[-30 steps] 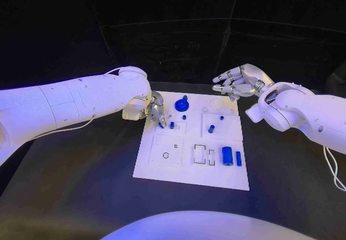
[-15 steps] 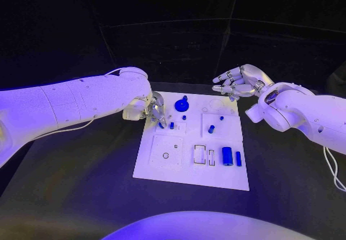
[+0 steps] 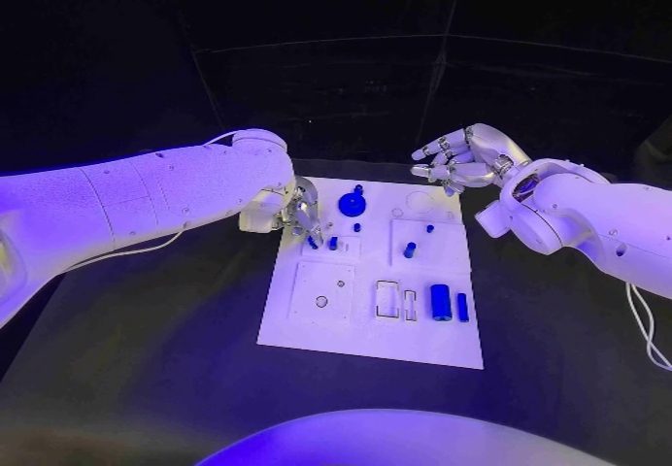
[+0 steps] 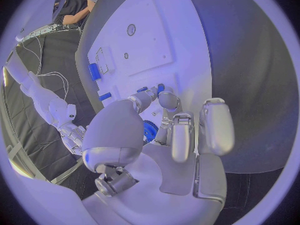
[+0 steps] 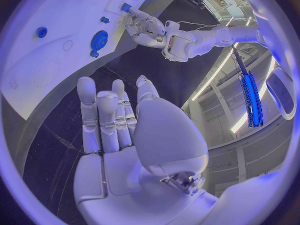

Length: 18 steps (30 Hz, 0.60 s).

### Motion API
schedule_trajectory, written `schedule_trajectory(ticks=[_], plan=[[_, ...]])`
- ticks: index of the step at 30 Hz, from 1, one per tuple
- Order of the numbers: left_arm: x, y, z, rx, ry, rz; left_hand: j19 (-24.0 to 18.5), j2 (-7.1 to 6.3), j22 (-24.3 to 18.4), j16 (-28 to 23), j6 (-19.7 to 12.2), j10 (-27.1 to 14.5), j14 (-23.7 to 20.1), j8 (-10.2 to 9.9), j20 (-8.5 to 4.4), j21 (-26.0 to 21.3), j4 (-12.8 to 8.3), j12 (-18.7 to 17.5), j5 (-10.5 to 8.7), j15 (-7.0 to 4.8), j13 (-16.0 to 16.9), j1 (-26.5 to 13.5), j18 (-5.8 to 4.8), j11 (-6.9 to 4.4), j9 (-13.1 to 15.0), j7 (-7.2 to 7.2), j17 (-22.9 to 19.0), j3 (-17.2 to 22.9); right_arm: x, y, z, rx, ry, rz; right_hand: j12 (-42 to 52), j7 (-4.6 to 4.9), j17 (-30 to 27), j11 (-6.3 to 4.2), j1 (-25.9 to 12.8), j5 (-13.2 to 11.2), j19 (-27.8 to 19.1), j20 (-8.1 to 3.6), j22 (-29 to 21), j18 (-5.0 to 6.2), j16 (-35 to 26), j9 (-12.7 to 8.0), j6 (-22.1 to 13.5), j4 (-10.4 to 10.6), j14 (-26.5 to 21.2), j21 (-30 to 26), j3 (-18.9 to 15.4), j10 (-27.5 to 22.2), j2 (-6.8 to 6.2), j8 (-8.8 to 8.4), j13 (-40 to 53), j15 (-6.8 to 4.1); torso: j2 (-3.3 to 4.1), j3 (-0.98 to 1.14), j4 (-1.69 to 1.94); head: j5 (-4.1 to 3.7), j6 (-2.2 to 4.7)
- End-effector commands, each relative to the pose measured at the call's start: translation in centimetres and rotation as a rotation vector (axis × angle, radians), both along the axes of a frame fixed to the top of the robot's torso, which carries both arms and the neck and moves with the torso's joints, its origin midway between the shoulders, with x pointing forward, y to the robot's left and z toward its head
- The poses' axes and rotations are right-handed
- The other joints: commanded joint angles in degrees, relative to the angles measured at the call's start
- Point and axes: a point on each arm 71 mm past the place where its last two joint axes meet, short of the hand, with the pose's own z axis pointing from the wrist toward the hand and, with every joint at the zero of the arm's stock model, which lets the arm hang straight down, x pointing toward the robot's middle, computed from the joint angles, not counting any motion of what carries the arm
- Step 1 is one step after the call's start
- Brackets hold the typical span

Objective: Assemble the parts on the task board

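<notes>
Reaching over the far left part of the board (image 3: 319,335), the left hand (image 3: 291,216) has its fingertips (image 4: 167,99) down at a small blue peg (image 3: 332,243) standing there; whether they actually pinch it or only touch beside it cannot be told, since the fingers crowd the spot. Just right of that hand sits a round blue knob (image 3: 352,205), with a tiny blue stud (image 3: 355,227) near it. Farther right, a short blue pin (image 3: 409,249) stands upright on a raised square plate and another small stud (image 3: 428,229) sits beyond it. Along the near right part of the board lie a thick blue cylinder (image 3: 441,302) and a slim blue bar (image 3: 462,307), side by side, with two white slots to their left. The right hand (image 3: 462,157) hovers above the table (image 3: 168,330) past the board's far right corner, holding nothing, fingers loosely curved and apart.
</notes>
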Motion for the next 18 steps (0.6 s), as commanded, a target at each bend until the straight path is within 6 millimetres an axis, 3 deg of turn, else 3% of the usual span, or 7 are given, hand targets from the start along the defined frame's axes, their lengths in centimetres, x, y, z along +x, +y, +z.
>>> schedule_trajectory(ticks=[1,18], plan=[[-0.22,-0.15,-0.42,0.009,0.017,-0.007,0.4,-0.50,0.1,0.4,0.5,0.5,5.9,0.1,0.33,0.2,-4.6,0.4,0.14,0.34,0.1,-1.5,0.45,0.10,-0.1,-0.24,15.1,4.1,-0.03,0.15,0.15,0.005,-0.003,0.010,0.4,0.00,0.1,0.14,0.4,0.2,0.2,0.01,-0.1,0.31,-0.3,0.1,-0.4,0.0,-0.2,-0.4,-0.2,-0.4,0.03,0.11,-0.1,-0.09,0.01,0.00,0.02,-0.02,0.01],[-0.22,-0.11,-0.48,0.010,0.019,-0.006,0.5,-1.70,0.5,0.4,1.9,0.7,5.9,-0.3,0.26,0.4,-3.0,0.8,0.17,0.19,0.2,-7.0,0.41,-0.10,-0.7,-0.54,15.1,0.3,-0.06,0.13,0.16,0.005,-0.004,0.010,0.4,0.01,0.0,0.15,0.4,0.2,0.2,0.01,-0.2,0.33,-0.4,0.1,-0.4,0.1,-0.3,-0.5,-0.3,-0.4,0.01,0.16,-0.1,-0.08,0.01,0.00,0.07,-0.10,0.01]])
